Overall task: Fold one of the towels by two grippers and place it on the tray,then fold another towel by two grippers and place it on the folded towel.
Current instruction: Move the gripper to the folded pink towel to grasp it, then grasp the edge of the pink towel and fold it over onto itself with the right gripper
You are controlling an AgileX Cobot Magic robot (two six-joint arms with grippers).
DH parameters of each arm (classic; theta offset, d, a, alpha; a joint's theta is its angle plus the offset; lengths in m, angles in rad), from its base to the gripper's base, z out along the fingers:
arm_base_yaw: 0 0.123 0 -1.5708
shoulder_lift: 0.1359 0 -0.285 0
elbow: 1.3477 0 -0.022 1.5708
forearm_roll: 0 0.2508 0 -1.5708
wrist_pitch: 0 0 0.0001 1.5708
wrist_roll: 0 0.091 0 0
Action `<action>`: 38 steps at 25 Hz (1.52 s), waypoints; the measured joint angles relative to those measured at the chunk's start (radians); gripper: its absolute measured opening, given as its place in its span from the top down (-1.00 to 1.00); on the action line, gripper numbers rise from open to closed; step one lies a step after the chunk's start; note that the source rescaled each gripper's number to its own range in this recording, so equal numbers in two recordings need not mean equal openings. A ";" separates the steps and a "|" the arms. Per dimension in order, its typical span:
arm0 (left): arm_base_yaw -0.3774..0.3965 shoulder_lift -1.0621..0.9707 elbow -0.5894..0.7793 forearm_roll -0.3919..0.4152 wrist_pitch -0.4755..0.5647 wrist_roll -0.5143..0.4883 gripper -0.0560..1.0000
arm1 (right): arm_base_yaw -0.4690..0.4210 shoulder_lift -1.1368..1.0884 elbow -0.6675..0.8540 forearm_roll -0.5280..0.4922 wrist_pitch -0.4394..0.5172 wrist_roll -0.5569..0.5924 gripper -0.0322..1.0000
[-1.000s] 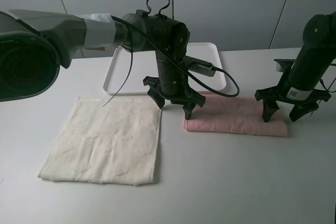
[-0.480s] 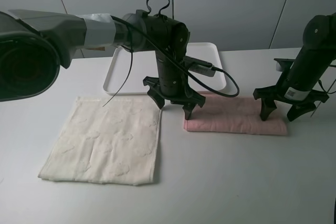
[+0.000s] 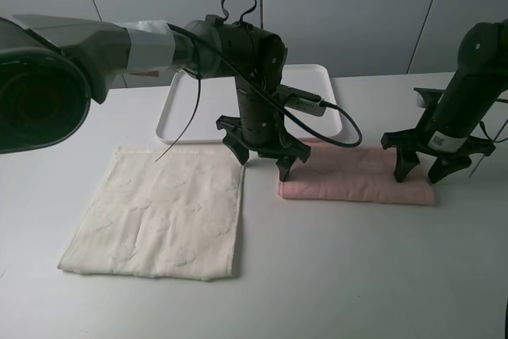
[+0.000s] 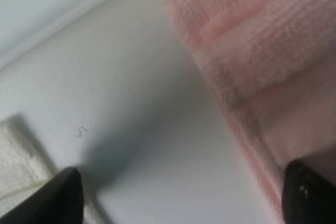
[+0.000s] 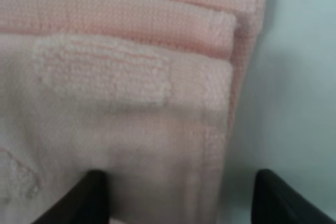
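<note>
Two pincers stand over the pink towel [image 3: 349,182], one at each short end, and the coming fold turns on the line between them.

Start at the right gripper [image 3: 418,179]. Its fingers are apart with nothing clamped: one tip is down on the cloth, the other is just off the end over the bare table [image 3: 444,260]. The towel's short edge therefore runs between them. Your wrist view shows the layered corner directly beneath that pincer.

The left gripper [image 3: 263,167] is spread wide and holds nothing either. One tip sits at the towel's other short edge. The other hangs over the strip of table between the pink towel and the white towel [image 3: 159,212], which lies flat on that pincer's outer side, apart from the pink one.

Between the two pincers the towel lies as a long doubled strip, its long axis running straight from one gripper to the other. Neither arm is nearer, since each has its own end.

You would likely carry one end along that axis onto the other, so the carrying pincer must first close on its edge. The right looks better set, straddling its edge squarely, while the left barely overlaps the cloth.

Farther off, behind the left gripper, the tray [image 3: 169,113] sits just beyond the towel's far long edge.
</note>
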 joint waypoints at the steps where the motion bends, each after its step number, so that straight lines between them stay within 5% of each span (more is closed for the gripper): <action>1: 0.000 0.000 0.000 0.000 0.000 0.000 -0.95 | 0.000 0.000 0.000 0.002 -0.002 0.000 -0.09; 11: 0.000 0.000 0.000 0.000 0.002 0.020 -0.95 | 0.000 0.008 0.012 0.011 -0.034 0.000 -0.02; 17: 0.000 0.000 0.000 0.000 0.006 0.022 -0.95 | 0.000 0.013 0.012 0.071 -0.032 -0.025 0.85; 38: 0.000 0.001 0.000 -0.002 0.011 0.022 -0.95 | 0.000 -0.087 0.017 0.179 0.021 -0.133 0.85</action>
